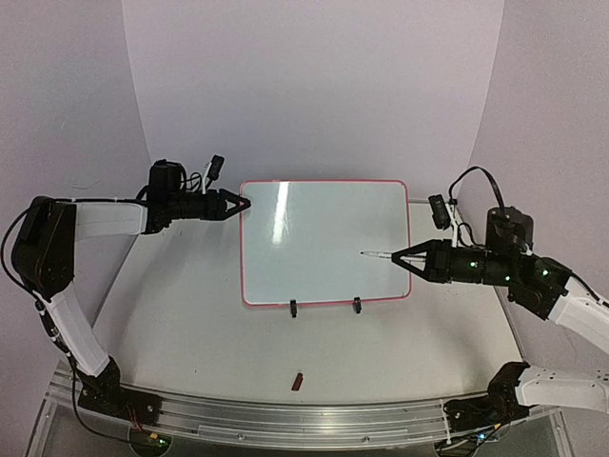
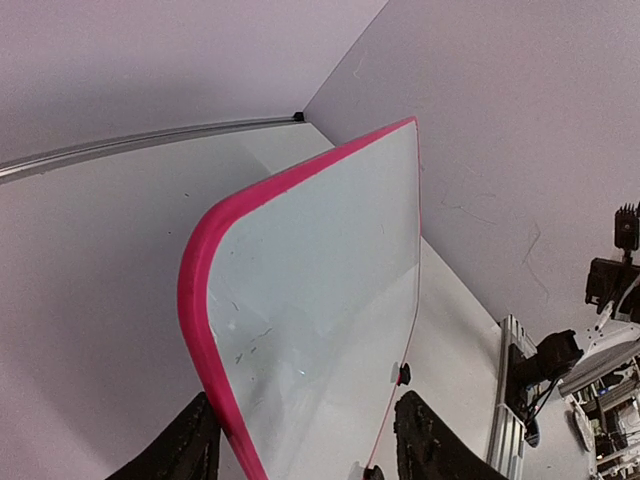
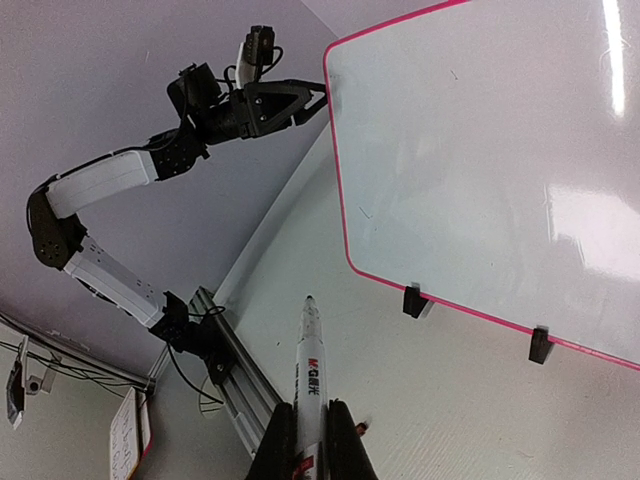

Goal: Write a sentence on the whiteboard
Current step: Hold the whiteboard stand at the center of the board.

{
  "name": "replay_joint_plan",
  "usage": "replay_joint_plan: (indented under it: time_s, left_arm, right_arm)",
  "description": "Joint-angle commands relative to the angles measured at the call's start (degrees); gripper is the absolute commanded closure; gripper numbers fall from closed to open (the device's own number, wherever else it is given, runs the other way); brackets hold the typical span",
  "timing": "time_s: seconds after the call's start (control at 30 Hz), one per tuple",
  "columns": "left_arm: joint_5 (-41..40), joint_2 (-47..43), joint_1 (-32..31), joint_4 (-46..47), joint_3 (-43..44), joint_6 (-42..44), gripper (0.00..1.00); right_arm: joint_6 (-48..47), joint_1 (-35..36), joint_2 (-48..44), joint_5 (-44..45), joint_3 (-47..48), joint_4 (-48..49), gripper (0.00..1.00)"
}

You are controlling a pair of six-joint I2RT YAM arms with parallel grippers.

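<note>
Small red piece (image 1: 297,382), white table (image 1: 190,328)

The only print close enough to make out is on the white barrel of the marker (image 3: 310,385) in the right wrist view. It is a red mark that looks like an "M", followed by small dark characters running along the barrel, too blurred to read. A white sheet (image 3: 128,440) at the lower left of that view carries faint lines of print, also too small to read.

White links (image 1: 105,218), black joints (image 1: 43,246), looping black cables (image 1: 474,169).
</note>
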Motion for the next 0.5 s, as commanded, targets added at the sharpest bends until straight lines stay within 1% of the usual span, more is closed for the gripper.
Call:
replay_joint_plan:
  time_s: [0.0, 0.17, 0.27, 0.47]
  left_arm:
    - [3.41, 1.87, 0.23, 0.62, 4.33, 1.84, 0.51]
    - [4.74, 3.34, 0.76, 2.73, 5.32, 1.14, 0.6]
    - [5.45, 3.99, 0.79, 2.4, 5.96, 1.46, 0.64]
    - [9.1, 3.88, 0.85, 1.91, 4.58, 1.72, 0.79]
  right_arm:
    - [0.1, 0.56, 0.78, -0.29, 1.89, 1.85, 1.0]
    - [0.01, 1.12, 1.15, 0.59, 1.91, 1.85, 1.0]
    - [0.06, 1.81, 1.12, 1.01, 1.86, 1.82, 1.0]
    - [0.07, 3.04, 0.91, 2.48, 1.82, 1.6, 1.0]
